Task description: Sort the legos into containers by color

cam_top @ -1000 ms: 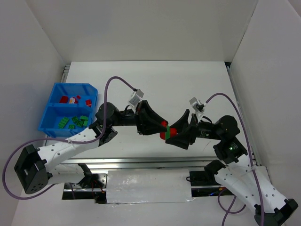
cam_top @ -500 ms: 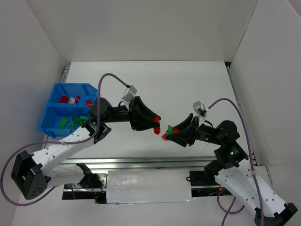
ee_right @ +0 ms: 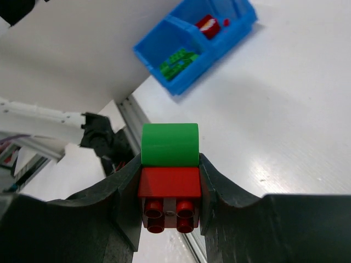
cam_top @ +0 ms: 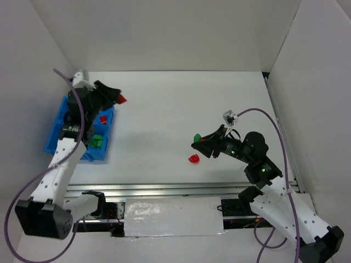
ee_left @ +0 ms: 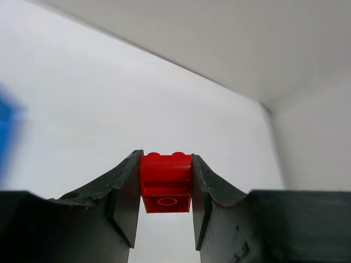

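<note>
My left gripper (cam_top: 121,98) is shut on a red brick (ee_left: 166,181) and holds it in the air by the far right corner of the blue bin (cam_top: 59,125). The bin's far compartment holds red bricks (cam_top: 103,119); its near compartment holds green bricks (cam_top: 97,141). My right gripper (cam_top: 196,141) is shut on a stacked pair, a green brick (ee_right: 170,143) on a red brick (ee_right: 169,183), above the table's middle right. One loose red brick (cam_top: 192,159) lies on the table just below that gripper.
White walls enclose the table on the left, back and right. A metal rail (cam_top: 164,189) runs along the near edge. The bin also shows in the right wrist view (ee_right: 227,41), far off at the top.
My left arm swung from the table's middle to the far left, beside the bin, carrying the red brick. The grippers parted. My right gripper kept the green and red pair.
</note>
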Action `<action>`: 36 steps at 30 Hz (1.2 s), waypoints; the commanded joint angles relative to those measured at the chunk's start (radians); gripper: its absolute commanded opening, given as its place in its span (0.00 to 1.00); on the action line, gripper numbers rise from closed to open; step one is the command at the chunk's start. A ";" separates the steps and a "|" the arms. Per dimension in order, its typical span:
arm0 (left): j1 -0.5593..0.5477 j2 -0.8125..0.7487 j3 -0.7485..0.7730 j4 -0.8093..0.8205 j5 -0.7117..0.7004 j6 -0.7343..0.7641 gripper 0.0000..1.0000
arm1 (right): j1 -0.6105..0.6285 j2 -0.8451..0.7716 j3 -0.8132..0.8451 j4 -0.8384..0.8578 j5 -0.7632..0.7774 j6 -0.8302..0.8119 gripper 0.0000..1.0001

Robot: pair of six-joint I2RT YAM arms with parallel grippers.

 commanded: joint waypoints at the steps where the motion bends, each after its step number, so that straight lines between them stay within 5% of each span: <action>1: 0.198 0.140 0.035 -0.277 -0.409 -0.162 0.00 | -0.003 0.061 0.077 -0.043 0.125 0.034 0.00; 4: 0.294 0.262 0.069 -0.260 -0.446 -0.210 0.03 | -0.003 0.083 0.099 -0.057 0.096 0.027 0.00; 6: 0.324 0.319 0.095 -0.224 -0.441 -0.204 0.19 | -0.002 0.082 0.105 -0.073 0.073 0.020 0.00; 11: 0.363 0.431 0.183 -0.243 -0.438 -0.198 0.71 | 0.000 0.077 0.104 -0.096 0.048 0.001 0.00; 12: 0.371 0.431 0.177 -0.232 -0.427 -0.198 0.99 | 0.000 0.077 0.102 -0.099 0.048 0.003 0.00; 22: 0.355 0.240 0.096 -0.077 -0.201 -0.126 0.99 | -0.002 0.123 0.098 -0.077 -0.010 0.026 0.00; 25: 0.212 0.102 -0.016 0.086 0.009 -0.035 1.00 | -0.005 0.143 0.088 0.016 -0.166 0.055 0.00; 29: -0.124 -0.033 -0.191 0.407 0.509 -0.030 1.00 | -0.008 0.172 0.098 0.171 -0.426 0.102 0.00; 31: -0.251 -0.061 -0.239 0.524 0.579 -0.020 0.99 | -0.009 0.163 0.091 0.225 -0.518 0.121 0.00; 36: -0.612 -0.064 -0.207 0.498 0.505 0.128 0.99 | -0.005 0.103 0.058 0.242 -0.567 0.109 0.00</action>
